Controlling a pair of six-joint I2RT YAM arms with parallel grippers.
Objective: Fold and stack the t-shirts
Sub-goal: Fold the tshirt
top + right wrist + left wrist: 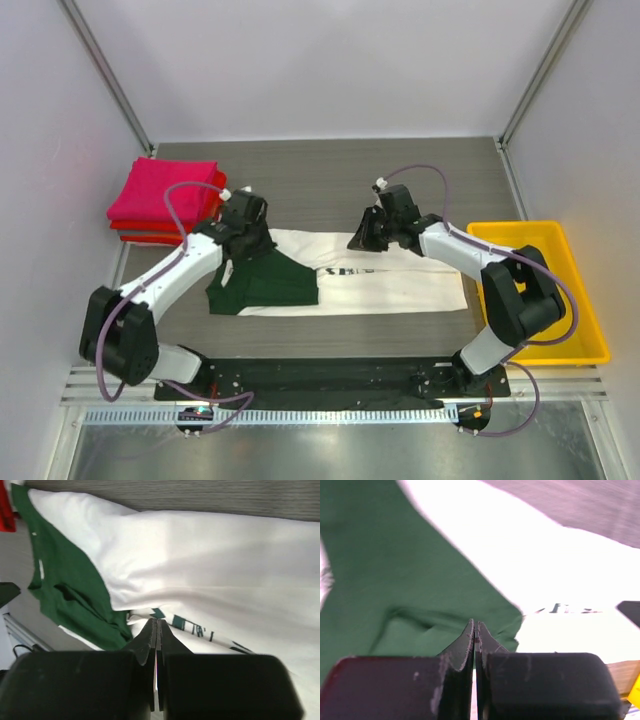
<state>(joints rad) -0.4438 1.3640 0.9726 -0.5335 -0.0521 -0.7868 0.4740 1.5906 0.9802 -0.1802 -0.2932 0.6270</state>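
Observation:
The cream-white t-shirt point(390, 285) lies flat across the middle of the table as a long strip. Its dark green part point(262, 285) is at the left end and its dark lettering point(335, 272) is near the middle. My left gripper point(247, 228) hovers over the shirt's far left edge, above the green cloth point(395, 580), jaws shut with nothing seen between them. My right gripper point(364, 238) hovers over the far edge near the lettering point(200, 630), jaws also shut. Folded magenta-pink and red shirts point(165, 200) are stacked at the back left.
A yellow plastic tray point(575, 345) stands at the right, beside the right arm. Grey table point(330, 185) runs behind the shirt. A metal rail point(330, 410) lines the near edge, and white walls close in both sides.

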